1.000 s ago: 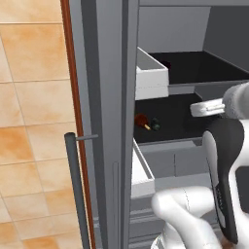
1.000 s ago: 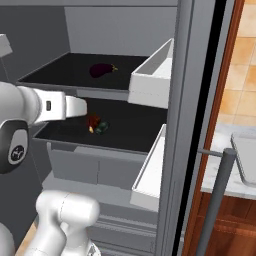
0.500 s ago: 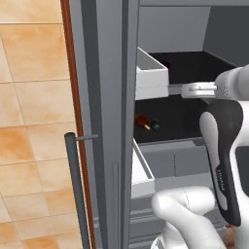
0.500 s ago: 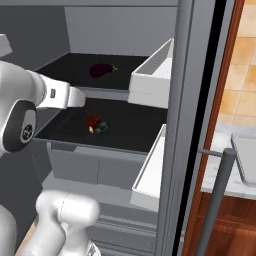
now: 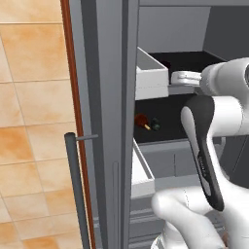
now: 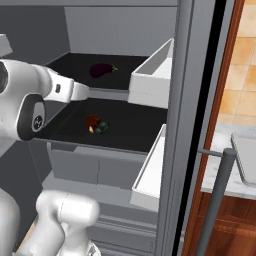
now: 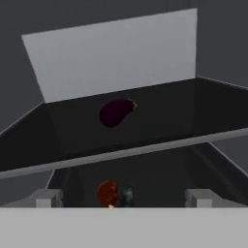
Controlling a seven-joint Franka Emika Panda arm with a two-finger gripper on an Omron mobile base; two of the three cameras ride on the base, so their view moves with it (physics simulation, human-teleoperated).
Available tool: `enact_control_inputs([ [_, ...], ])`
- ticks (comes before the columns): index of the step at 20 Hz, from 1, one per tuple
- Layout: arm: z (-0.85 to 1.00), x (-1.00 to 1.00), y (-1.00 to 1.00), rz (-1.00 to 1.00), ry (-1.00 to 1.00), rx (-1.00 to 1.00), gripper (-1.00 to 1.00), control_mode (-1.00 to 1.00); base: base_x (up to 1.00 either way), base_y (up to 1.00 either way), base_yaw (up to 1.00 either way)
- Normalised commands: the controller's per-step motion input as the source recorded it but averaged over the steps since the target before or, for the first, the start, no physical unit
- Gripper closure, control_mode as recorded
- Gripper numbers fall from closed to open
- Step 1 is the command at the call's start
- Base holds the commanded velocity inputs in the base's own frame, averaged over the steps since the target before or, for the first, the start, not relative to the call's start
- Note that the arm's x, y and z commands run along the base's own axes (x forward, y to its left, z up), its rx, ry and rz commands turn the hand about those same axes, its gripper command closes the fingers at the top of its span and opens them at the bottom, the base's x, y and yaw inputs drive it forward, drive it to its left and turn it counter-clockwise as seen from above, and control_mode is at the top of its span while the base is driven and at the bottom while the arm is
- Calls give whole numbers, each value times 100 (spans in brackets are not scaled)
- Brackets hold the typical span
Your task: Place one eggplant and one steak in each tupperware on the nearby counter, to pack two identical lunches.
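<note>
The jaws stand wide open and empty, level with the front edge of the upper fridge shelf. The purple eggplant lies far ahead on it; a steak and the teal eggplant touch on the lower shelf

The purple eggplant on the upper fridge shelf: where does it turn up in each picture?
Left base view: I can't make it out.
Right base view: purple eggplant, upper left, on the upper shelf.
Hand view: centre, on the upper shelf.
Shared landmark: the steak on the shelf below.
</note>
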Motion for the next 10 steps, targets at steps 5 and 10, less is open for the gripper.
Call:
enact_control_inputs([
  [5,39,31,3,-13,14,0,-100,-100,0,0,0],
  [10,14,36,1,-1,20,4,-100,-100,0,0,0],
])
